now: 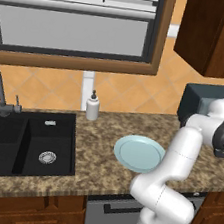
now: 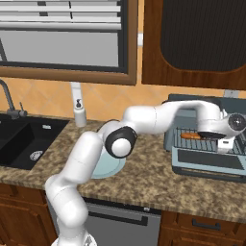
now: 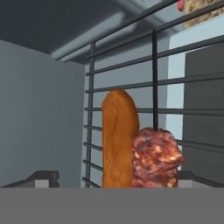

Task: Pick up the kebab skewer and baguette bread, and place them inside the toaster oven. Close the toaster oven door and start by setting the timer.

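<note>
Both baguette bread (image 3: 119, 140) and kebab skewer (image 3: 156, 157) lie parallel on the rack; pincer (image 2: 222, 139) state unclear.

No readable text, label or number anywhere.

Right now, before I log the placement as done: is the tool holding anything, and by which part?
Apparently nothing: the tool stands wide open, its fingertips not pressing the kebab skewer or the baguette bread on the toaster oven rack.
</note>
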You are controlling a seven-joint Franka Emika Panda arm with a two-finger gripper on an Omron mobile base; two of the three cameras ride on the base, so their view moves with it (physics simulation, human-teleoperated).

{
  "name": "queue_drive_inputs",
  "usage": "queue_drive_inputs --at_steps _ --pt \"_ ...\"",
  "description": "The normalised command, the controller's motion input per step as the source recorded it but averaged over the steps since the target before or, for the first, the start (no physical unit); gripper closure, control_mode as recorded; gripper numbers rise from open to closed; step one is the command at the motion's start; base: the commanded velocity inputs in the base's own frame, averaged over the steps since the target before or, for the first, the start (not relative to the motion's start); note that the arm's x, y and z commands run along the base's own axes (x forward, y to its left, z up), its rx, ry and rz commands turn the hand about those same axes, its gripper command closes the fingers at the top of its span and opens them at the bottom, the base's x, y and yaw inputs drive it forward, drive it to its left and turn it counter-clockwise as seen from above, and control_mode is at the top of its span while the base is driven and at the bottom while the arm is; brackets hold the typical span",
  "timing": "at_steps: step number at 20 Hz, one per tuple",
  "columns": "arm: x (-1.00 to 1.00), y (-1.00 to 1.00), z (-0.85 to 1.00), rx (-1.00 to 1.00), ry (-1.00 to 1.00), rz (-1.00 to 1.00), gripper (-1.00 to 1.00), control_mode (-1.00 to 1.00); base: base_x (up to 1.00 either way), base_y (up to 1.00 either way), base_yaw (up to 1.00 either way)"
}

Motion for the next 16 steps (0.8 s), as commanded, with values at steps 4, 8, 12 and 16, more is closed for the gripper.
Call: queue_drive_inputs --at_steps 4,8,12,16 --pt "-0.09 0.00 0.00 0.00 0.11 0.00 -1.00 -1.00 0.00 0.00 0.00" --pt "0.00 0.06 -0.23 0.00 0.09 0.00 -1.00 -1.00 0.00 0.00 0.00" --pt "0.00 0.18 -0.29 -0.05 0.10 0.00 -1.00 -1.00 0.00 0.00 0.00" --pt "0.00 0.18 -0.01 0.00 0.30 0.01 -1.00 -1.00 0.00 0.00 0.00"
